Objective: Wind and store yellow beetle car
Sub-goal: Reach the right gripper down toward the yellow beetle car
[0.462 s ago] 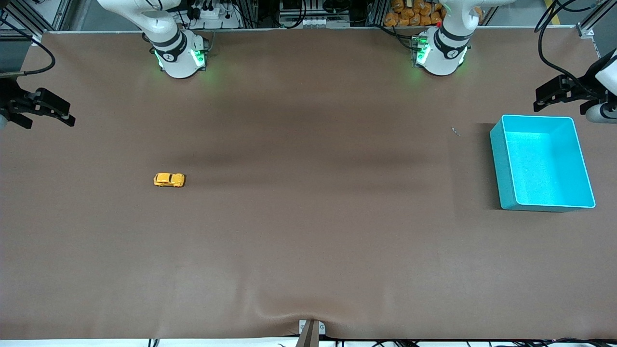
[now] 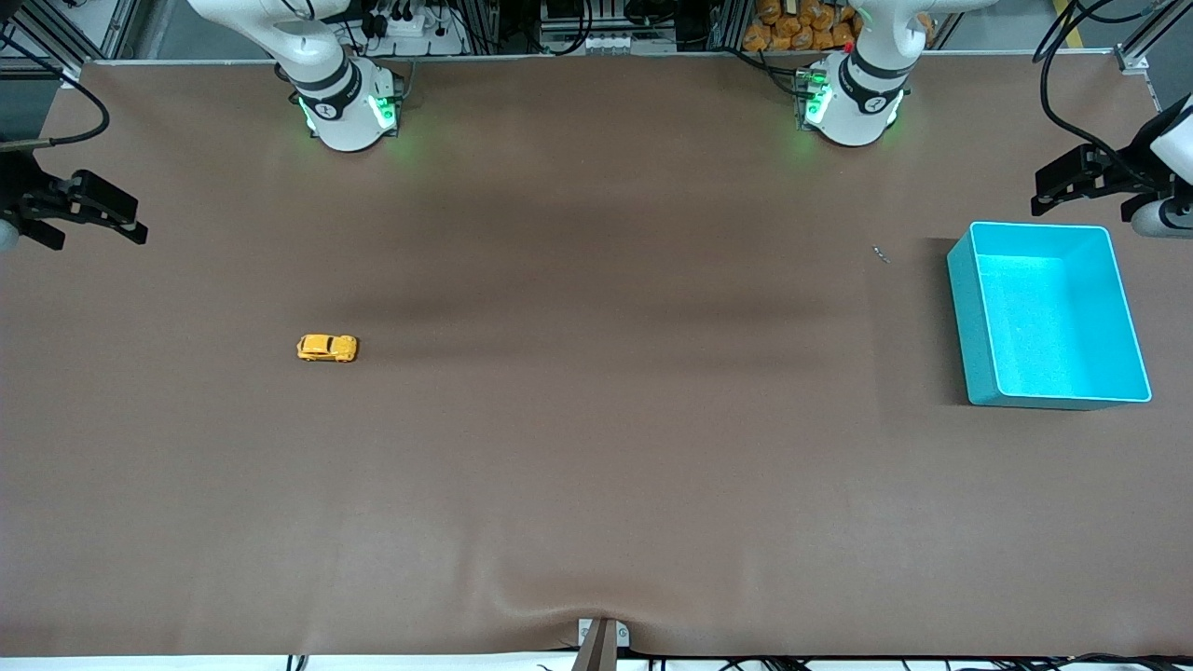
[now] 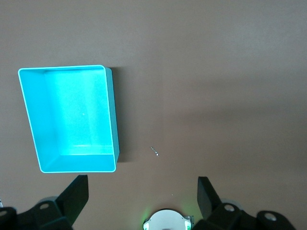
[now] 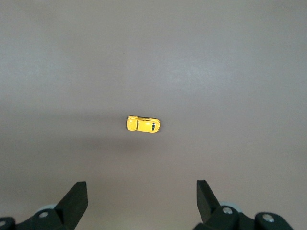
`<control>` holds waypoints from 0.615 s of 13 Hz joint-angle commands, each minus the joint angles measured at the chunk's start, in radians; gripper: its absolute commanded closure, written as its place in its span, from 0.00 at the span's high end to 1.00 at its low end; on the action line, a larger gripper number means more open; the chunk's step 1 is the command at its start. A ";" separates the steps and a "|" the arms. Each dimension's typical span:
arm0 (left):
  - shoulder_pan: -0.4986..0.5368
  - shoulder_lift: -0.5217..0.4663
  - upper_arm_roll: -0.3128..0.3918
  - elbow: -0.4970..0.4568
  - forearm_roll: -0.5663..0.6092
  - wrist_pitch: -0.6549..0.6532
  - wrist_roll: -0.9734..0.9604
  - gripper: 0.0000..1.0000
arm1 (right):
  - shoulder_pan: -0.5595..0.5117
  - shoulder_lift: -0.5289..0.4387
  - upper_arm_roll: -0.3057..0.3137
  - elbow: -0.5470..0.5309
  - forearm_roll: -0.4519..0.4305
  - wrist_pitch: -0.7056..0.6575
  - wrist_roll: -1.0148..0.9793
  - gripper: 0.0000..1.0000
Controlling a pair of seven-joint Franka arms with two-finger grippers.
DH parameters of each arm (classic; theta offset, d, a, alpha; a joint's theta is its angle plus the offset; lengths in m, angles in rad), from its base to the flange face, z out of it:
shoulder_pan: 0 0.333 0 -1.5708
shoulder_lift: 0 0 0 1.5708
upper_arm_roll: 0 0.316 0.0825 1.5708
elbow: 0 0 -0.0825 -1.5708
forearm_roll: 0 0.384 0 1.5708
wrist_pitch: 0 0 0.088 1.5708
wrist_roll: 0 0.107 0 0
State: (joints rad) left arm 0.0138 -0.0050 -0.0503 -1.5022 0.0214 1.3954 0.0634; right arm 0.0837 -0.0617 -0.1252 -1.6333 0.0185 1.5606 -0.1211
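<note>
The yellow beetle car [image 2: 327, 348] stands on its wheels on the brown table, toward the right arm's end; in the right wrist view the car [image 4: 143, 124] lies well ahead of the fingers. My right gripper [image 2: 138, 221] hangs open and empty over that end's edge, away from the car; its fingers stand wide apart in the right wrist view [image 4: 140, 184]. My left gripper [image 2: 1036, 193] hangs open and empty over the table just past the turquoise bin [image 2: 1062, 317], on the side away from the front camera. In the left wrist view this gripper [image 3: 142, 184] is beside the bin [image 3: 72, 115], which holds nothing.
A tiny metal scrap [image 2: 880, 253] lies on the table beside the bin, toward the middle; the scrap [image 3: 154, 151] also shows in the left wrist view. The two arm bases [image 2: 347, 112] [image 2: 853, 107] stand at the table's back edge.
My right gripper has shifted very slightly. The car, the bin and the left gripper have not moved.
</note>
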 commanded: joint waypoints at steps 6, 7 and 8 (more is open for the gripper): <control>-0.009 0.002 0.001 0.005 0.021 0.002 0.019 1.00 | 0.028 0.002 0.012 -0.302 0.011 0.260 -0.193 1.00; -0.011 0.002 0.001 0.005 0.035 0.004 0.012 1.00 | 0.028 0.003 0.018 -0.353 0.011 0.318 -0.221 1.00; -0.012 0.002 0.001 0.005 0.051 0.005 0.009 1.00 | 0.030 0.009 0.019 -0.406 0.011 0.391 -0.289 1.00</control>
State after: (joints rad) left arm 0.0097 -0.0041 -0.0507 -1.5029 0.0355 1.3954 0.0635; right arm 0.1077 -0.0367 -0.1087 -1.9407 0.0192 1.8549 -0.3308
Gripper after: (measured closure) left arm 0.000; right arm 0.000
